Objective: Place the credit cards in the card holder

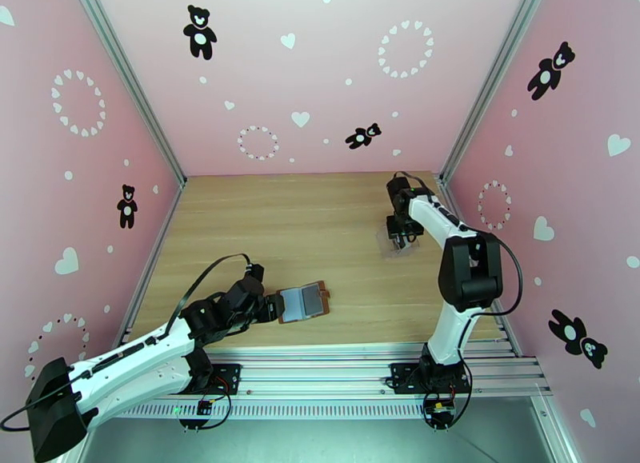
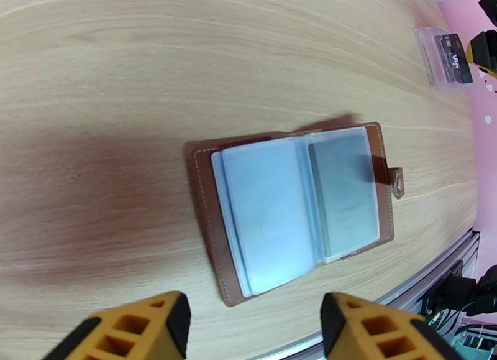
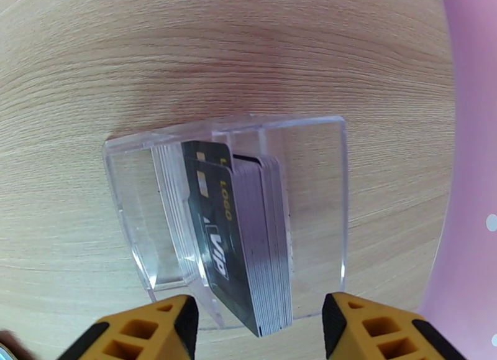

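Hangs released at the left gripper [image 2: 253, 313]: two blocky orange plastic fingers [image 2: 133, 330], moulded with square hollow cells, parted wide with nothing between. Sits just beside the card holder [image 2: 292, 199], tips short of its closest edge.

Next outward, the card holder itself, lying open and flat on the pale, fine-grained wooden table [image 2: 124, 56]. A small brown leather rectangle with pale stitching along the rim. Smooth greyish see-through pockets [image 2: 267, 212] fanned across the inside like pages. A rounded snap tab [image 2: 397, 182] jutting from the side away from the left arm.

Stands equally unclenched at the right gripper [image 3: 258, 321], well apart from the card holder, farther back on the table and off to its right. Same orange cellular build, spread, grasping nothing. Hovers over one end of a clear plastic box [image 3: 310, 168], rigid and glossy, with square corners.

Inside that box, not in the card holder, the credit cards [image 3: 242, 230]: a tight stack of thin hard rectangles standing on edge. Black faces, pale layered edges, gold lettering and a white "VIP" on the front one. Beside them, ribbed clear plastic against the box wall.

From the left wrist view, the same box again, small and glassy with a dark card inside, far beyond the card holder's tab side.
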Tool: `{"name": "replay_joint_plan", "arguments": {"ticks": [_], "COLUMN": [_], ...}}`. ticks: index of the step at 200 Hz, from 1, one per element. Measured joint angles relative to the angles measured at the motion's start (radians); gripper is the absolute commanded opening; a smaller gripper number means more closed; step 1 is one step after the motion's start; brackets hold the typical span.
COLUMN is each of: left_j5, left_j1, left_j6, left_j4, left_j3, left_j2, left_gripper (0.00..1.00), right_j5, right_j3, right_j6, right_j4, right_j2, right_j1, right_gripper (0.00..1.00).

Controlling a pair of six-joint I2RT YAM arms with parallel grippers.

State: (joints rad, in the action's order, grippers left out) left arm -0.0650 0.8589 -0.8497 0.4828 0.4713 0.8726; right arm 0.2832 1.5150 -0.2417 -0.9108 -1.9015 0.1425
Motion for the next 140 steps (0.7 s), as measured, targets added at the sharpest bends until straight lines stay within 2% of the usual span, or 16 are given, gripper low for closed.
{"name": "replay_joint_plan", "arguments": {"ticks": [140], "left_j5": [0.001], "left_j1": [-0.001], "left_j6": [0.0], "left_j4": [-0.027], "left_j3": [-0.005], "left_j2": [0.014], "left_gripper": [0.61], "right_j5": [0.013], "right_j3": [0.041], "right_j6": [0.009], "right_j4": [-0.018], "right_j2": [-0.085], "right_j1": [-0.011], "right_gripper": [0.56]}}
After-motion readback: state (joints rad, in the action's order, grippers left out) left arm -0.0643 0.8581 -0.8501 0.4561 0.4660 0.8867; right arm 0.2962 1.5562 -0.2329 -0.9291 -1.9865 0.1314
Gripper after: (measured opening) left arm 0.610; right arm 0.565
